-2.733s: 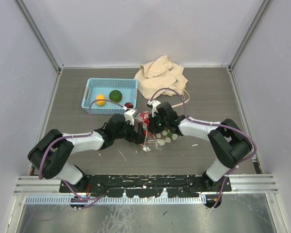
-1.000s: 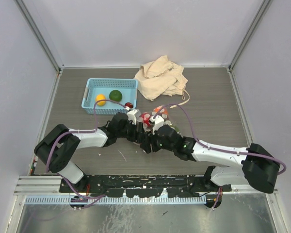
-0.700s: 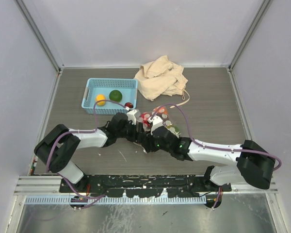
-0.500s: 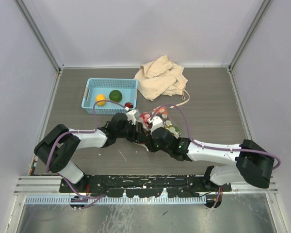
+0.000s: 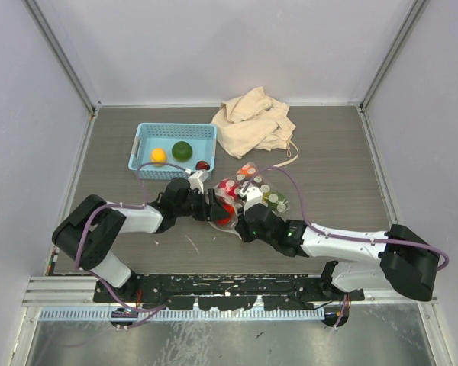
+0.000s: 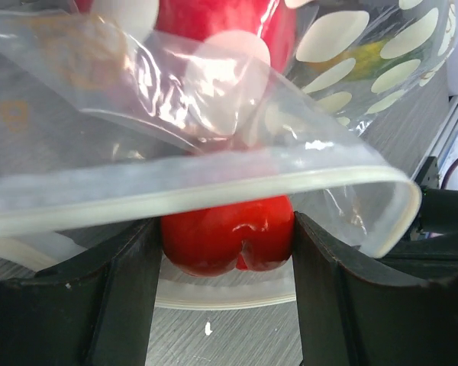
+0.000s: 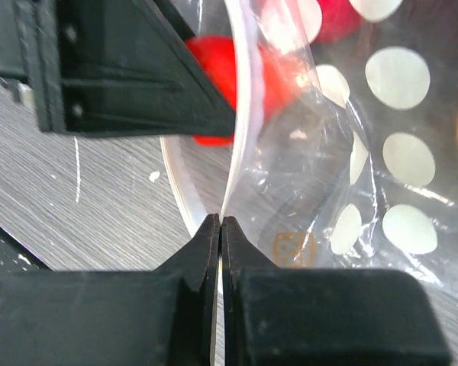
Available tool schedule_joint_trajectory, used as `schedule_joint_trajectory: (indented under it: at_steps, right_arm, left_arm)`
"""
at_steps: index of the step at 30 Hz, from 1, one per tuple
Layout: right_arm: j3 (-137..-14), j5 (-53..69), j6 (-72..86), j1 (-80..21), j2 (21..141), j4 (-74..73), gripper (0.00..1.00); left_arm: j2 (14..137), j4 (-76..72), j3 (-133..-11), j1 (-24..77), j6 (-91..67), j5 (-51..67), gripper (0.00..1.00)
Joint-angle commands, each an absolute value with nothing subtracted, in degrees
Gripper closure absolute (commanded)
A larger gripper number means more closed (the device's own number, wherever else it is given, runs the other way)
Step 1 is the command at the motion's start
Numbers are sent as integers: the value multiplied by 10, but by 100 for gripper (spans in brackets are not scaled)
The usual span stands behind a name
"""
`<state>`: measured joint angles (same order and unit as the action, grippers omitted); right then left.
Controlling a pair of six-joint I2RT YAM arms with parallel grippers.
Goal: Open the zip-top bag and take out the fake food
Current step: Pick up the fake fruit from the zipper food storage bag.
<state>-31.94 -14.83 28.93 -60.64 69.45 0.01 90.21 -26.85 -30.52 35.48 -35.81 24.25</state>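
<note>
While the right end effector (image 7: 220, 227) is pinched shut on one lip of the bag's (image 7: 382, 145) white zip strip (image 7: 243, 91), the mouth stands open as a loop above the surface (image 7: 99, 191). I judge that this is what lets my other arm work inside it. The left end effector (image 6: 227, 229) reaches into the opening from the left of the overhead frame. Its two fingers (image 6: 114, 297) sit tight against either side of a red fruit (image 6: 227, 244), so I judge it gripped, right at the rim with the near lip draped across it. The bag lies at the centre of the overhead view, between the two arms, and more pieces (image 5: 269, 200) show through the dotted film at its far end. In the upper left, a blue basket (image 5: 145, 137) holds a yellow fruit (image 5: 159, 155) and a green fruit (image 5: 182, 150), so I take it as the drop spot. A dark piece (image 5: 203, 165) sits at its lower right corner, in or out I cannot tell. The lip may catch on the red fruit as it comes out.
</note>
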Motion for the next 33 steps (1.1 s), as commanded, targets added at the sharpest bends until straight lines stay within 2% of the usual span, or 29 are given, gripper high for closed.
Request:
schedule_joint_trajectory:
  at_steps: [1, 17, 33]
  right_arm:
    - [-301, -151, 302, -611, 679, 11, 99]
    - [-340, -274, 294, -601, 713, -17, 99]
    - [-345, -231, 243, -546, 727, 13, 99]
  left_arm:
    - [895, -343, -298, 341, -394, 272, 70]
    - [902, -391, -275, 332, -429, 338, 70]
    - [809, -391, -227, 302, -454, 380, 70]
